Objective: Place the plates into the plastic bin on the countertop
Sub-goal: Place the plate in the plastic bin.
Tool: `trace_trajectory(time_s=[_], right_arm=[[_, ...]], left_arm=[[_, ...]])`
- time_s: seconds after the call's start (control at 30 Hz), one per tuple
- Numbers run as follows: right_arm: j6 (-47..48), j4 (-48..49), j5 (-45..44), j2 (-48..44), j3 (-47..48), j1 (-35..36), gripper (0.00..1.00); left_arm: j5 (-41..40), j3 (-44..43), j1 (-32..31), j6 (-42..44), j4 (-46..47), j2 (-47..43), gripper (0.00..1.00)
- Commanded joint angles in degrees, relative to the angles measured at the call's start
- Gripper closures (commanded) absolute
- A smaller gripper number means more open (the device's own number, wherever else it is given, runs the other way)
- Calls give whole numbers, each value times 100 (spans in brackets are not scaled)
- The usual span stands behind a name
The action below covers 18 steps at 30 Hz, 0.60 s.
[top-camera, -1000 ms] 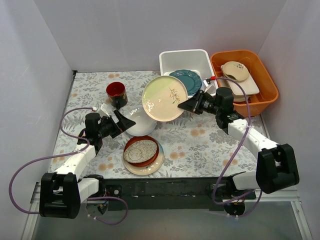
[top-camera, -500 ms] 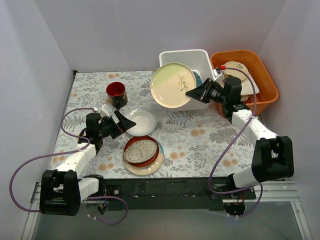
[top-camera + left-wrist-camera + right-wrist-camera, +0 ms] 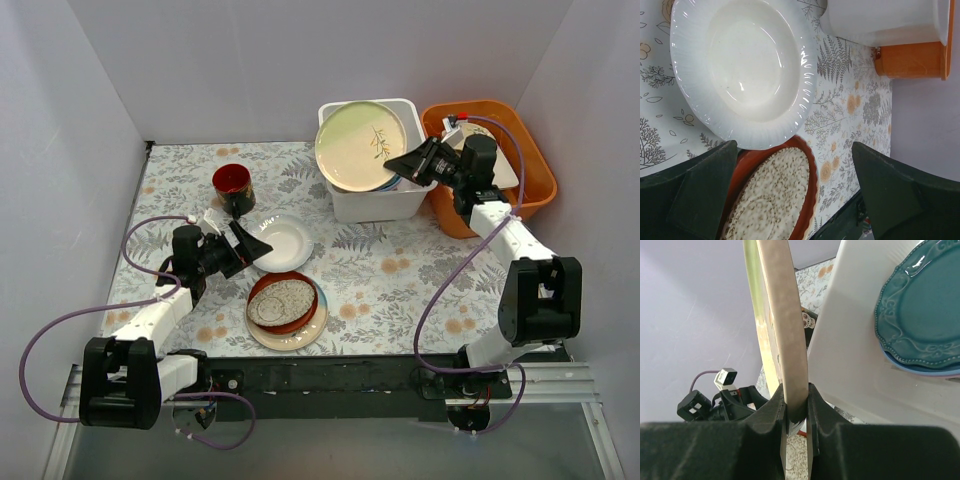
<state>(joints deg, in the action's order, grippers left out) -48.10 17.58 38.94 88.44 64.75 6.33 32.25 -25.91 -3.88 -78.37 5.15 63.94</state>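
My right gripper is shut on the rim of a pale cream-and-green plate. It holds the plate tilted over the white plastic bin. A teal plate lies in the bin on a light blue one. My left gripper stands open just beside a white plate on the countertop. In front of it a red-brown plate with a speckled oval dish rests on a cream-and-blue plate.
A small dark-red cup stands at the back left of the countertop. An orange tub holding beige and white dishes sits against the bin's right side. White walls close in the left, back and right.
The right arm has carried the cream-and-green plate up and back to the right, from over the countertop to over the bin. The left arm has not moved.
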Motion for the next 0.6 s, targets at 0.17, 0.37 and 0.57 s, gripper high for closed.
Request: trace_trajectory(time_s=[0.17, 0.37, 0.57], right_arm=[[-147, 729, 123, 103, 661, -105, 99], [-156, 703, 35, 226, 793, -202, 99], [-95, 624, -97, 348, 960, -281, 99]], left_arm=[[106, 16, -16, 102, 74, 13, 2], [106, 25, -16, 102, 74, 22, 2], [106, 34, -8, 94, 83, 30, 2]])
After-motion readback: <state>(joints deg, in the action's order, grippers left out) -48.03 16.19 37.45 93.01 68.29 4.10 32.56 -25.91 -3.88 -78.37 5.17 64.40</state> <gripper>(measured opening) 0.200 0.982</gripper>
